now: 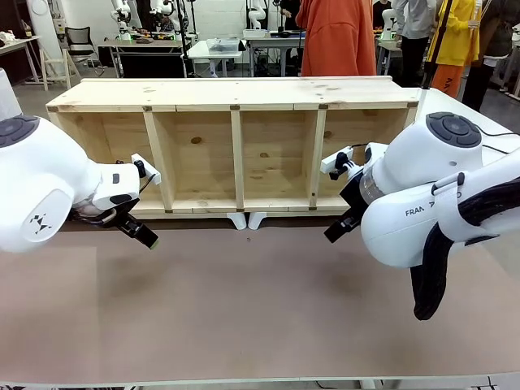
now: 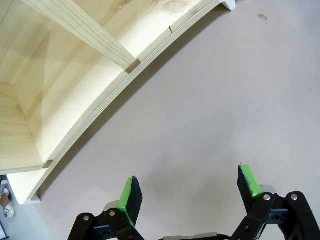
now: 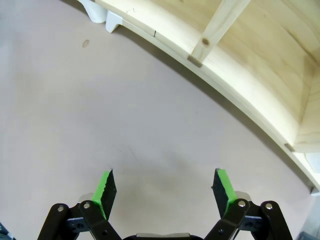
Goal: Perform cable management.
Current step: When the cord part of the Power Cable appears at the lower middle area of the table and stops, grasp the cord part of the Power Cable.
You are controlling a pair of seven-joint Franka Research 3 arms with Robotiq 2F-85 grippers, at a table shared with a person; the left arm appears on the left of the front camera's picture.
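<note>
Left gripper [image 2: 190,187] low at centre-bottom of its wrist view, fingers spread wide, nothing between the green pads [image 2: 131,197], hovering over bare brown table [image 2: 215,110]. Right gripper [image 3: 162,187] same: wide apart, empty, over the table. Front view: wooden shelf [image 1: 236,106] on its side across the upper middle, four open bays facing the camera, both grippers just in front of its lower edge, left one at lower left, right one right of centre. Cable [image 1: 493,130]: probably the thin black strand at the right edge, behind the right arm's joint. Too little shows to be sure.
</note>
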